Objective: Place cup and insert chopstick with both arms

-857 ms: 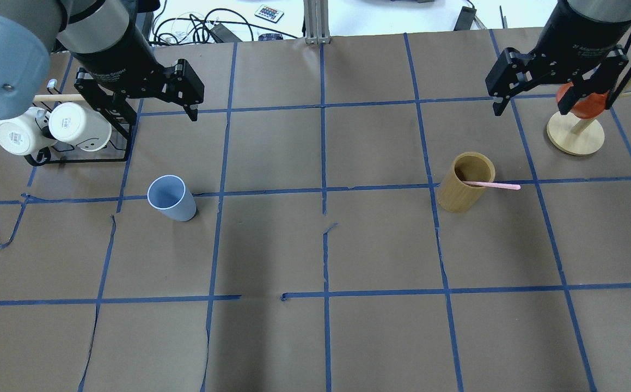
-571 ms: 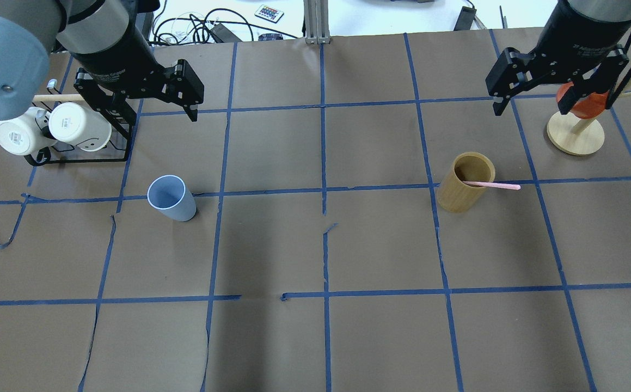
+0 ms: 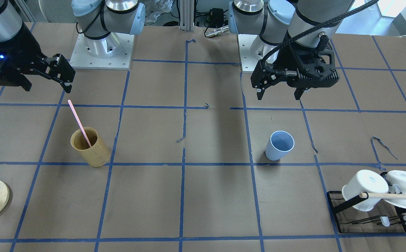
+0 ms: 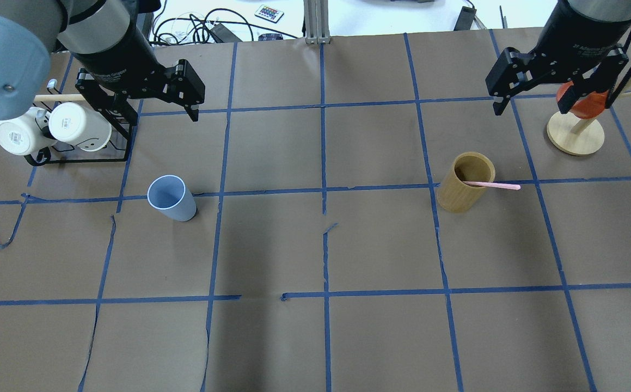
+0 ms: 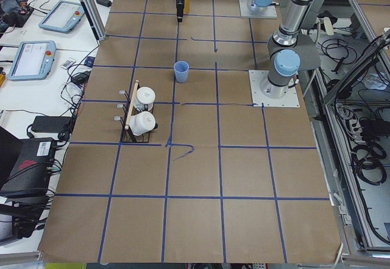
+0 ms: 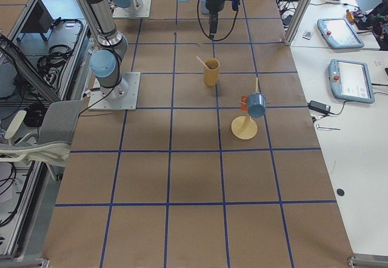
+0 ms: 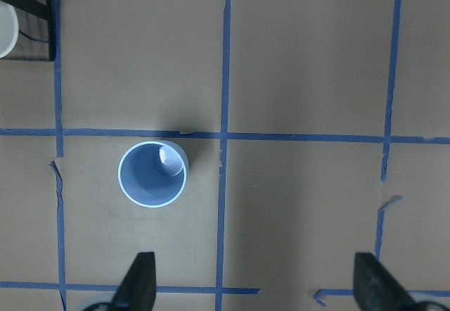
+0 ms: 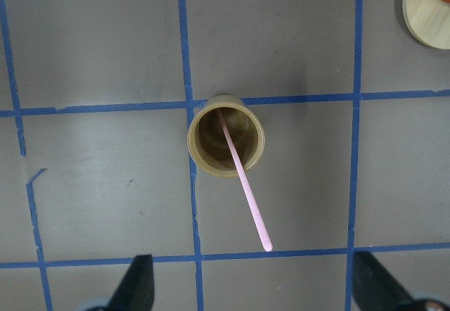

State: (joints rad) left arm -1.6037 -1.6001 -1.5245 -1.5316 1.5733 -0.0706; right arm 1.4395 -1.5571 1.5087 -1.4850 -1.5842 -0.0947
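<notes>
The light-blue cup (image 4: 171,198) stands upright on the brown paper, left of centre; it also shows in the front view (image 3: 280,145) and the left wrist view (image 7: 152,174). The pink chopstick (image 4: 492,185) leans in a tan wooden cylinder (image 4: 463,182) on the right, and shows in the right wrist view (image 8: 242,184). My left gripper (image 4: 154,111) is open and empty, held above the table behind the cup. My right gripper (image 4: 530,106) is open and empty, held high behind the cylinder.
A black rack (image 4: 103,158) with two white mugs and a wooden dowel stands at the far left. A round wooden stand (image 4: 575,133) with an orange cup is at the far right. The paper has small tears along the blue tape.
</notes>
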